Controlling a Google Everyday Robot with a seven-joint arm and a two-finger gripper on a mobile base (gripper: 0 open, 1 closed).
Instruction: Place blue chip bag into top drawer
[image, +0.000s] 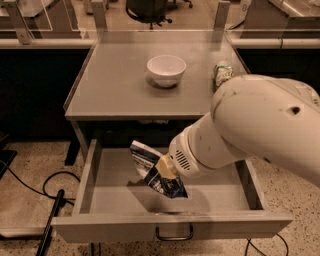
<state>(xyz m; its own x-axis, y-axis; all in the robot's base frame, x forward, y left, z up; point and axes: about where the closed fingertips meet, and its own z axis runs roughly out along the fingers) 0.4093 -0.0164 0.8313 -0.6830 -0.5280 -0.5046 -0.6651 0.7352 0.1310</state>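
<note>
My arm (260, 125) runs off frame to the right of the drawer (85, 185), hiding its right rear corner and part of the can (222, 74) beyond, while my gripper (164, 170) above the drawer half-vanishes against the blue chip bag (145, 157).

Office with desks (115, 90), swivel chair (147, 9); tool (164, 170) over top drawer (125, 231)

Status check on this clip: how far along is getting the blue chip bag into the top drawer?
Done: the top drawer stands pulled open, and the blue chip bag is off the tabletop. In hand: the gripper holds the bag tilted, over the open drawer; whether it touches the drawer floor is unclear. Left: release the bag there and back away.
</note>
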